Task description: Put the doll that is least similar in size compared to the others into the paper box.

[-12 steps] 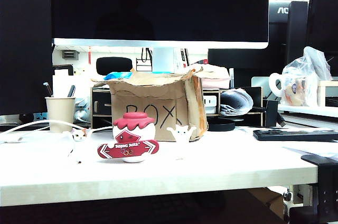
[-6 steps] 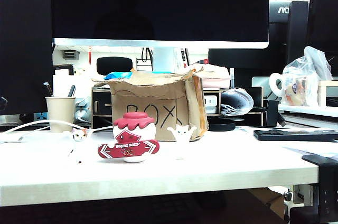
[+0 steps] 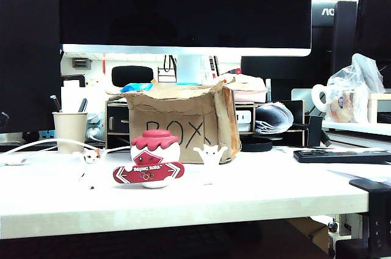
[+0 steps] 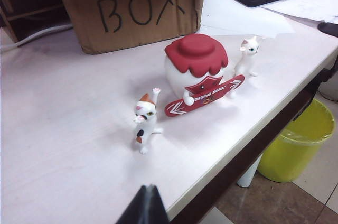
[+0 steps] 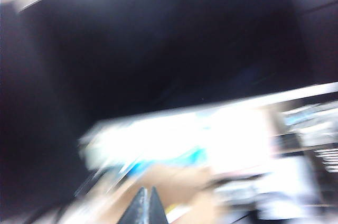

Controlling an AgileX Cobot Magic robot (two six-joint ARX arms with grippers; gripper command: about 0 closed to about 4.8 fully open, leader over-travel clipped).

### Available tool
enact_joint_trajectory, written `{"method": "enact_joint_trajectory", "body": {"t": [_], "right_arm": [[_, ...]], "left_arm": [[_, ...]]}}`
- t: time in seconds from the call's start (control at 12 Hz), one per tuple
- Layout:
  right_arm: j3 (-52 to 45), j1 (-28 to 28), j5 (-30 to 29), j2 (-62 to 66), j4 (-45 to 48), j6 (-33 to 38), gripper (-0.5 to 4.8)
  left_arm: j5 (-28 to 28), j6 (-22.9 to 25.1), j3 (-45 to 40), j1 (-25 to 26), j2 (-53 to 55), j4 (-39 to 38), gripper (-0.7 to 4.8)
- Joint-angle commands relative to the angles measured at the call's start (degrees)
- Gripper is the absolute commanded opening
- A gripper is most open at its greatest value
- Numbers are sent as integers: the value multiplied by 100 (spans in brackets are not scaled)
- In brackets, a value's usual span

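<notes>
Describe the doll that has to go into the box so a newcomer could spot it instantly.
Find the brown cardboard box with "BOX" handwritten on it, below the monitor. Directly in front of it stands the doll, between two tiny white figurines. It alone is large and round, with a red cap and a red banner.

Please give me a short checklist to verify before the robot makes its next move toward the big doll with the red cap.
1. Doll upright on the table, in front of the paper box: ok.
2. Paper box open at top: ok.
3. Small cat figure and small white figure stand apart from the doll: ok, but close.
4. Left gripper shut, off the doll: ok.
5. Right gripper shut; must open before grasping: not ok.
6. Right wrist view sharp: not ok, blurred.
</notes>
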Motion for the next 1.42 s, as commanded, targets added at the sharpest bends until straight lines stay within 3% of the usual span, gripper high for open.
{"method": "enact_joint_trajectory", "body": {"t": [0.08,0.17,0.42,0.5,0.67,0.75,0.84,0.92,1.09,1.17,1.42], "right_arm": [[1475,92,-2522,2179,-304,-310,-2],[2382,448,-3012,3399,-1012,-472,-2],[4068,1381,-3226,5394,-2999,-1733,-1],[4693,1740,-2911,6015,-3998,-2492,-1],[5663,2389,-1552,7005,-5532,-3794,-1],[5980,2695,-892,7455,-5925,-4175,-1],[6085,2861,-654,7683,-6008,-4269,1],[6161,3047,-461,7925,-6011,-4356,77],[6170,3272,-387,8078,-5921,-4437,361],[6172,3373,-343,8142,-5777,-4511,479],[6186,3491,105,8437,-5241,-4590,479]], "left_arm": [[4,20,9,4,-2,57,-5],[7,20,9,4,-4,52,-5],[2,20,9,4,-2,44,-5],[4,20,9,4,-2,44,-5],[2,20,9,4,-2,37,-5],[4,20,9,4,-4,37,-5],[4,20,9,4,-2,31,-5],[4,20,9,4,-2,28,-5],[4,20,9,7,-4,26,-5],[4,20,9,4,-4,26,-5],[4,20,9,7,-4,26,-5]]}}
